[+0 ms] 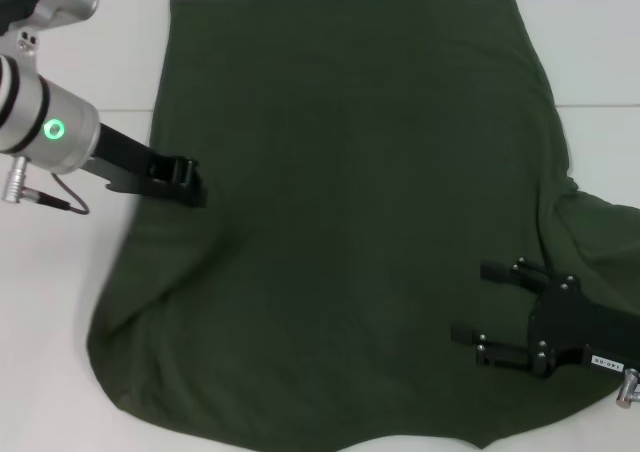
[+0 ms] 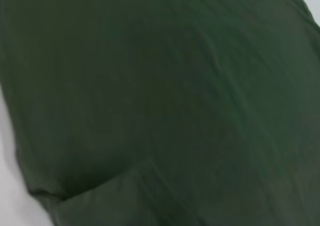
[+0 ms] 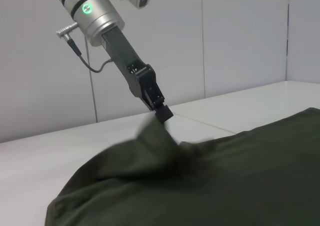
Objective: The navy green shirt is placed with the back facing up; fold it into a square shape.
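On the table (image 1: 60, 372): the shirt (image 1: 350, 222) lies spread, plain side up, filling most of the head view — straight hem edge at the far side, a curved edge at the near side.
Shirt, left edge: lifted into a small peak (image 3: 152, 136) where the left gripper holds it; folds run down from that peak in the right wrist view.
Shirt, right edge: bunched into soft ridges near the right arm, with a fold running toward the near right corner.
Left gripper (image 1: 190, 184): at the shirt's left edge, about halfway along it, fingers pressed together on the cloth — pinching the raised bit of fabric, as the right wrist view (image 3: 164, 114) shows.
Left arm: silver wrist with a green ring light, reaching in from the far left, above the white table.
Right gripper (image 1: 472, 302): over the near right part of the shirt, fingers spread wide with nothing between them; whether they touch the cloth I cannot tell.
Left wrist view: almost all dark green cloth (image 2: 165, 96), with a fold across one corner and a strip of white table beside it.
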Motion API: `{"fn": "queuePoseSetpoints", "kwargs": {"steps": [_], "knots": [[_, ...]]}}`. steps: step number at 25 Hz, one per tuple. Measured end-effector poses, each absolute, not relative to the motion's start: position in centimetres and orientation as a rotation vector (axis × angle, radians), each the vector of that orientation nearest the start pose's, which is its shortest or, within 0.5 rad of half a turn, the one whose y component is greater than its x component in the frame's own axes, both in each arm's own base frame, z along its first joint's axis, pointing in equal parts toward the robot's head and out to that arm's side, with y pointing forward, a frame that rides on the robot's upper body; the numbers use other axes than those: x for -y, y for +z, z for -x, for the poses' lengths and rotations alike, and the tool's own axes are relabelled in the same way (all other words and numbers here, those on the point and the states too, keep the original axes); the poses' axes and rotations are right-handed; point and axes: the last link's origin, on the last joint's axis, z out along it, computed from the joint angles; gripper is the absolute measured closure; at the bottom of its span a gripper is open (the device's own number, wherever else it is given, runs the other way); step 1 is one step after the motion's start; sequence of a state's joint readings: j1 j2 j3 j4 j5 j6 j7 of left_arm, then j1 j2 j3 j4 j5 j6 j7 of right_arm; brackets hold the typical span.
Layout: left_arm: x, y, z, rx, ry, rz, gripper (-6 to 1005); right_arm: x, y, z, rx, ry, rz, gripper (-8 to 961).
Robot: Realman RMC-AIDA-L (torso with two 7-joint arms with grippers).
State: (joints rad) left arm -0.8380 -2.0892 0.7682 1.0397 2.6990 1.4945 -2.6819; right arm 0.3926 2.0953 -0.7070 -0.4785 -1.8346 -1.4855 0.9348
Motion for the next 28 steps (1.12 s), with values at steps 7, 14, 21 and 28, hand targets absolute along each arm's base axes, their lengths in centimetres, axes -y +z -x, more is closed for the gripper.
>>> {"fn": "queuePoseSetpoints", "kwargs": {"steps": [7,14,21,28], "knots": [[-41.0,2.4,18.7,1.671,-0.179,2.289,954,-28.7,-2.8,-30.2,-0.411,0.741,2.572,32],[-39.8,4.8,21.7,1.722,-0.284,2.319,953,-28.5,-2.7,-30.4,-0.423,0.74,2.563,32],[-36.8,9.1,27.6,1.598,-0.564,2.283,867,-28.4,-2.8,-30.5,-0.432,0.738,2.563,32],[-35.7,7.6,31.0,1.592,-0.554,2.2,562,-28.4,-3.0,-30.4,-0.435,0.74,2.569,31]]}}
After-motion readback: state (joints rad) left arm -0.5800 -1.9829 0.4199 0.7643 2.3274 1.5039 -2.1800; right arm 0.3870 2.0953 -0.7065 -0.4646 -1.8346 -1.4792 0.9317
